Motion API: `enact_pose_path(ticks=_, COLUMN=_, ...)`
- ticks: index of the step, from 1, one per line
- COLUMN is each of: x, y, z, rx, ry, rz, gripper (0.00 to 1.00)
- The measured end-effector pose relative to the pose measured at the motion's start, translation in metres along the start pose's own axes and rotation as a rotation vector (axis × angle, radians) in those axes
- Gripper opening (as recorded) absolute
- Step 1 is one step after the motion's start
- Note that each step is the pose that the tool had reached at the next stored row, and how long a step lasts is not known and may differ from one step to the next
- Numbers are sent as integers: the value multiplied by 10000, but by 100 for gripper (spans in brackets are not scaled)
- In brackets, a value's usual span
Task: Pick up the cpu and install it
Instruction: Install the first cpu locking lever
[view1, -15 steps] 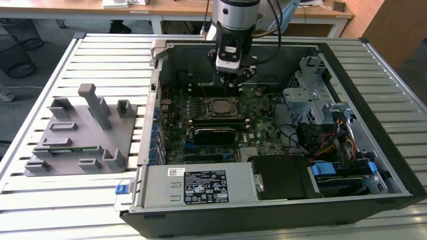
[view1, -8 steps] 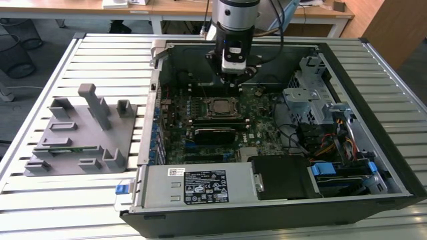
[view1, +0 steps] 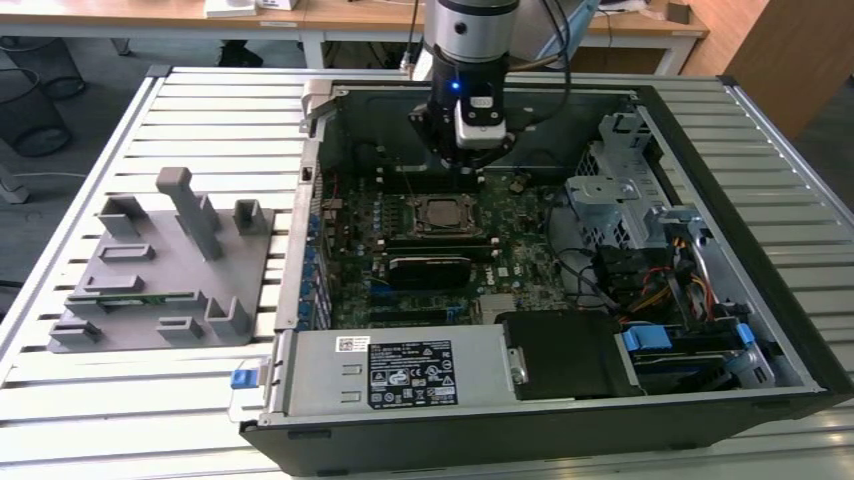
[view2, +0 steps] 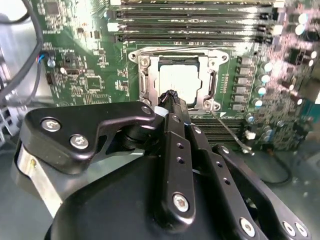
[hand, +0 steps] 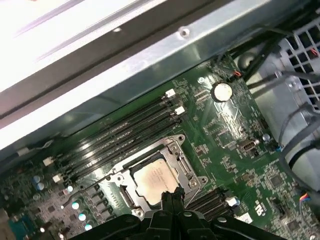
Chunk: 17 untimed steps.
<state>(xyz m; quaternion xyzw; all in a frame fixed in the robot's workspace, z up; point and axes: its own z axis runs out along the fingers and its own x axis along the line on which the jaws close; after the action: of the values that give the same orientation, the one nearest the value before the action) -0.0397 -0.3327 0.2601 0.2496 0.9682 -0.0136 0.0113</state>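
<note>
Black jointed metal claw (view1: 469, 168) found closed, fingertips (view2: 172, 107) pressed together with nothing between them. Hangs inside the open black computer case (view1: 787, 330), low over the green motherboard (view1: 527, 265), at twelve o'clock of the socket in the exterior view.

Locates the small flat square cpu with shiny silver-grey metal top (view1: 441, 213) lying level inside the square silver metal socket frame (view2: 143, 85), not in the claw's hold. Places the closed tips near one edge of the chip in both wrist views; cannot tell whether touching. Records a thin wire lever (view2: 231, 134) standing out beside the frame; cannot tell whether latched. Notes a grey plastic fixture tray (view1: 147, 280) at nine o'clock of the case, well apart.

Judges the chip light, rigid and thin, with a slick top and a fragile underside; tolerates no tilt, drag or drop. Advises a hold on two opposite sides of the pale rim, kept level, never a pinch across the flat face. Flags the frame as crowding those sides closely, leaving little room for fingers.
</note>
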Motion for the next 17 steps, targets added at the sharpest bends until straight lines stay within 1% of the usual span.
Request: enact_pose_path(ticks=17, x=1, y=0, z=23, rx=-89, ry=-64, rz=-3088, gripper=11)
